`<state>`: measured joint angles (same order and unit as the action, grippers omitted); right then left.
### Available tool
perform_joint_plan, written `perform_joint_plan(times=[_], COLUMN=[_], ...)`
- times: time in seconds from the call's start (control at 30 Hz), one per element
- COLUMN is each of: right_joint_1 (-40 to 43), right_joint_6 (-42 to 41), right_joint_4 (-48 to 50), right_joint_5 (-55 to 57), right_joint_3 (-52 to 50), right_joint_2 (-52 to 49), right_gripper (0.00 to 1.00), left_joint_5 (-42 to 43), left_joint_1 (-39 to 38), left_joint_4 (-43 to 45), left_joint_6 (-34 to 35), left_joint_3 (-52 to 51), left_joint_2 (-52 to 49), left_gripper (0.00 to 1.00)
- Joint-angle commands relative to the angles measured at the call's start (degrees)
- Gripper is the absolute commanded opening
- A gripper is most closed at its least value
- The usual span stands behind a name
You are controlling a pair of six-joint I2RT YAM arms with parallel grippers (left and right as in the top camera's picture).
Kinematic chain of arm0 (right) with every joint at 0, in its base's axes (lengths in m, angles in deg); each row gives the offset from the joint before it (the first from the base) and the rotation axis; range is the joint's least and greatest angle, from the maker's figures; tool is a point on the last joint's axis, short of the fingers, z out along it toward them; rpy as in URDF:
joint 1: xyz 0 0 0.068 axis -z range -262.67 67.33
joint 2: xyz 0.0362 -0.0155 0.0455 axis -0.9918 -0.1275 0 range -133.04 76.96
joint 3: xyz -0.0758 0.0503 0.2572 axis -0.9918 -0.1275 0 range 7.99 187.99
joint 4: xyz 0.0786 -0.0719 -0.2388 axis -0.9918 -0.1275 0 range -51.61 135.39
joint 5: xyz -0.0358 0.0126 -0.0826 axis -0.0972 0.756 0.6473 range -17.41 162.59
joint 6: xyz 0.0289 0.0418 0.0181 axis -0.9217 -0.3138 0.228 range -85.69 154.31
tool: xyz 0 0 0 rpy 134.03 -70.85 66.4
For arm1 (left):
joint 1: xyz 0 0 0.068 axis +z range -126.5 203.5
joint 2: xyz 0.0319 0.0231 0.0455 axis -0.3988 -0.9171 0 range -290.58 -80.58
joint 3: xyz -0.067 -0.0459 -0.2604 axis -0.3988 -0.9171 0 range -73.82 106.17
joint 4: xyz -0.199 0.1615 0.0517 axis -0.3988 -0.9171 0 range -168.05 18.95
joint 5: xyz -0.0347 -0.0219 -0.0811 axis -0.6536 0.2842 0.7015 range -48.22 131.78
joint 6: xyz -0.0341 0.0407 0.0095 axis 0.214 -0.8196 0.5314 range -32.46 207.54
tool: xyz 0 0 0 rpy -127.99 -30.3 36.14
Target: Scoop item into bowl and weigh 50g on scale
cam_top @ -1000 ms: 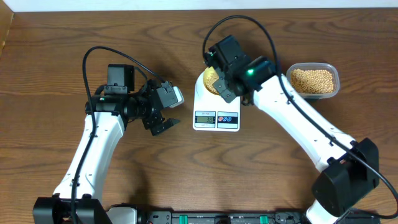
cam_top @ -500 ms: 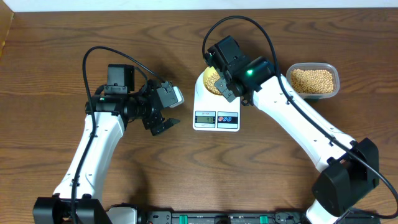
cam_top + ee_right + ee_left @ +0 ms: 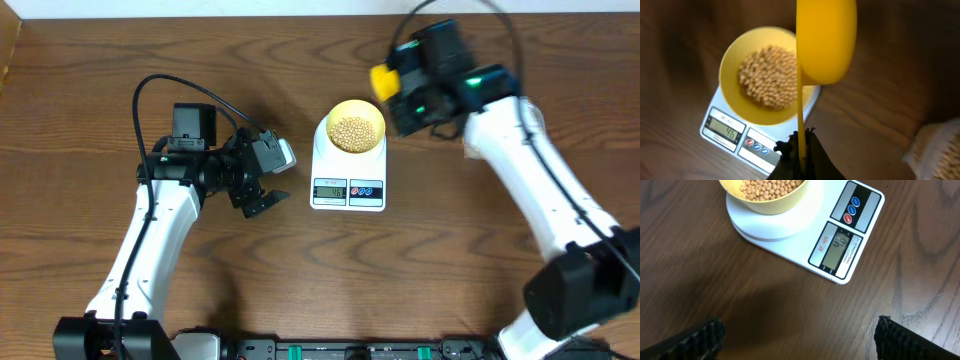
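The pale-yellow bowl [image 3: 356, 128] stands on the white scale [image 3: 348, 172] and holds a heap of tan beans [image 3: 355, 130]. In the right wrist view the bowl [image 3: 735, 65] and its beans [image 3: 767, 75] lie below left of the bright yellow scoop [image 3: 826, 45]. My right gripper [image 3: 801, 145] is shut on the scoop's thin handle. From overhead the scoop [image 3: 383, 80] hangs just right of and behind the bowl. The scale display [image 3: 725, 131] reads 46. My left gripper [image 3: 800, 330] stands open over bare wood, left of the scale [image 3: 790, 235].
A clear tub of beans [image 3: 937, 147] shows blurred at the right edge of the right wrist view; from overhead the right arm [image 3: 520, 150] covers it. Bare wooden table [image 3: 420, 270] lies in front of the scale.
My right gripper has swung from over the bowl to the right and back with the scoop, uncovering the bowl. The arm now hides the tub. The left arm has not moved.
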<state>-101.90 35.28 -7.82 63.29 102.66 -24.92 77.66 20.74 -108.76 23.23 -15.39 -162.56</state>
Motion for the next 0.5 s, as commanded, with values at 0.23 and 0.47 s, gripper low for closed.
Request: perform_joint_plan(times=[0.23, 0.47], right_joint_1=[15.72, 25.2], right_joint_6=[-2.67, -2.58], right_joint_4=[-6.97, -14.88], right_joint_5=[-4.46, -0.02], right_joint_3=[1.95, 1.86], right_joint_2=[9.97, 8.83], right_gripper=[0.01, 0.01], left_joint_5=[0.94, 0.94], left_joint_1=[0.17, 0.17], left_joint_4=[-0.24, -0.24], left_joint_6=[0.5, 0.5], left_joint_3=[0.17, 0.17], left_joint_2=[0.74, 0.74], left_gripper=[0.98, 0.97])
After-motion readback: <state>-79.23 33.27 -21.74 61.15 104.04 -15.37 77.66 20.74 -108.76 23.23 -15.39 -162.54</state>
